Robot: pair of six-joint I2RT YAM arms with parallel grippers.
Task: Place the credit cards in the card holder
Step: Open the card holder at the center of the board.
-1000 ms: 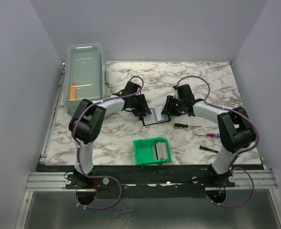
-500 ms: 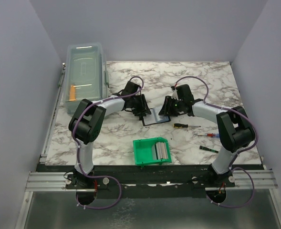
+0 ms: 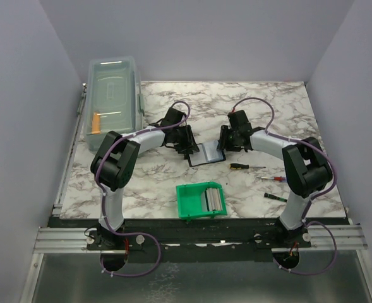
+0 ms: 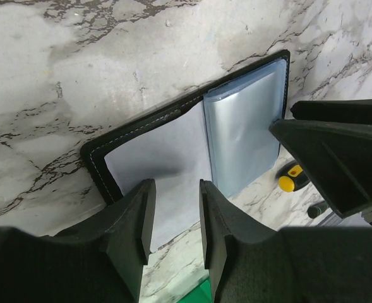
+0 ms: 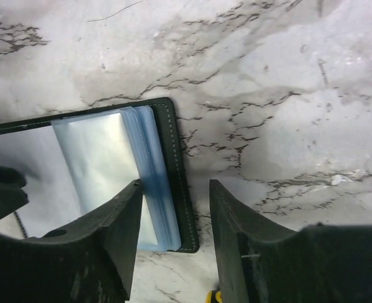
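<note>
An open black holder (image 4: 163, 158) is seen lying flat on a marble table (image 3: 268, 107), directly between the two claws, with its blue-grey inner face turned up. The left claw (image 4: 175, 189) is held narrowly parted over the near edge of the holder's left half, and nothing is gripped between its fingers. The right claw (image 5: 175, 186) is likewise held partly open, with nothing clamped, and the holder's right edge and near corner are seen in the gap between its fingers. Whether either claw touches the holder cannot be told. A stack of clear pockets (image 4: 242, 126) is seen on the half of the holder nearer the right claw. Behind both claws, toward the arm bases, a green bin (image 3: 189, 201) is set apart from the holder, and the grey cards (image 3: 214, 199) are seen inside it. Three screwdrivers (image 3: 246, 166) are scattered behind and outward of the right claw, the yellow-handled one lying closest to the holder. Well to the outer side of the left claw, a clear lidded box (image 3: 113, 101) is placed at the table's far left corner.
</note>
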